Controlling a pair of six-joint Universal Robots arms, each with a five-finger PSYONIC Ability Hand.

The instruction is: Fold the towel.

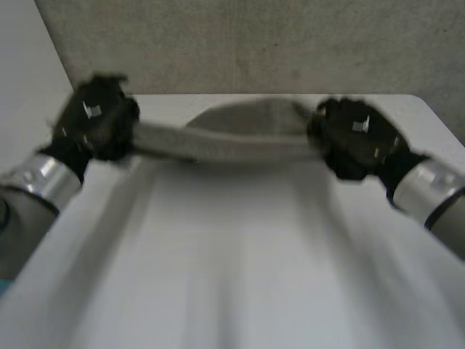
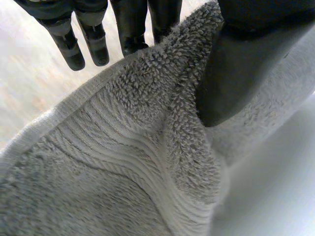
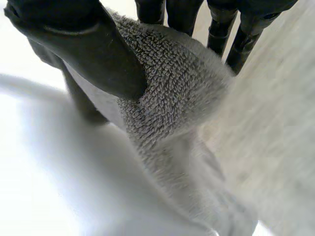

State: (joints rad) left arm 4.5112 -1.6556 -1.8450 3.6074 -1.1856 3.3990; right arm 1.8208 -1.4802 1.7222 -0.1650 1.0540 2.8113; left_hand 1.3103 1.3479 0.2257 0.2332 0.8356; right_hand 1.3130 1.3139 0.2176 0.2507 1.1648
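A grey terry towel (image 1: 232, 145) hangs stretched between my two hands above the white table (image 1: 232, 276). My left hand (image 1: 98, 116) holds one end of its upper edge. In the left wrist view the thumb (image 2: 236, 78) presses the towel (image 2: 128, 162) against the fingers (image 2: 130, 29). My right hand (image 1: 356, 138) holds the other end. There the thumb (image 3: 88, 49) pinches the towel (image 3: 172, 88) against the fingers (image 3: 221, 29). The towel's lower part lies behind the raised edge, on the far side of the table.
A grey wall (image 1: 254, 43) rises behind the table's far edge. The table's right far corner (image 1: 421, 105) is rounded. The near half of the table lies bare between my arms.
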